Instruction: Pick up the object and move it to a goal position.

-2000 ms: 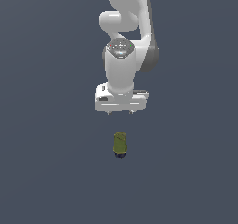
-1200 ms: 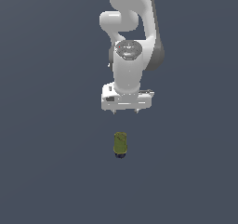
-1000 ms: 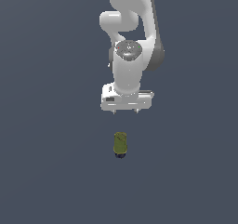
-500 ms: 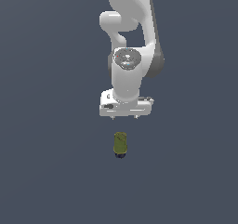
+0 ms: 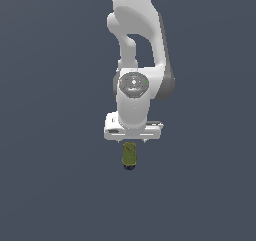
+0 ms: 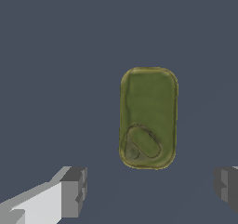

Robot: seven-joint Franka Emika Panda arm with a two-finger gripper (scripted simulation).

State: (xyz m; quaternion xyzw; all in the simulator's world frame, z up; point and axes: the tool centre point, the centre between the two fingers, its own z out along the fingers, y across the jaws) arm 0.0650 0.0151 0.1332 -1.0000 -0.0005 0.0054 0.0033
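Note:
The object [image 5: 130, 155] is a small olive-green oblong with a dark base, standing on the grey floor. In the wrist view the object [image 6: 148, 118] shows from above as a rounded green rectangle. My white gripper [image 5: 132, 141] hangs just behind it, its underside close to the object's top. In the wrist view the gripper [image 6: 149, 188] is open, with one grey fingertip [image 6: 73, 192] on one side and the other at the frame's edge. The object lies a little off the line between the fingertips, not between them. Nothing is held.
A flat, uniform dark grey floor [image 5: 50, 185] surrounds the object on all sides. The white arm [image 5: 137, 45] rises straight up behind the gripper. No other objects or goal marker show in either view.
The arm has moved steadily down toward the object, and the gap between gripper and object has shrunk to almost nothing. The object has not moved.

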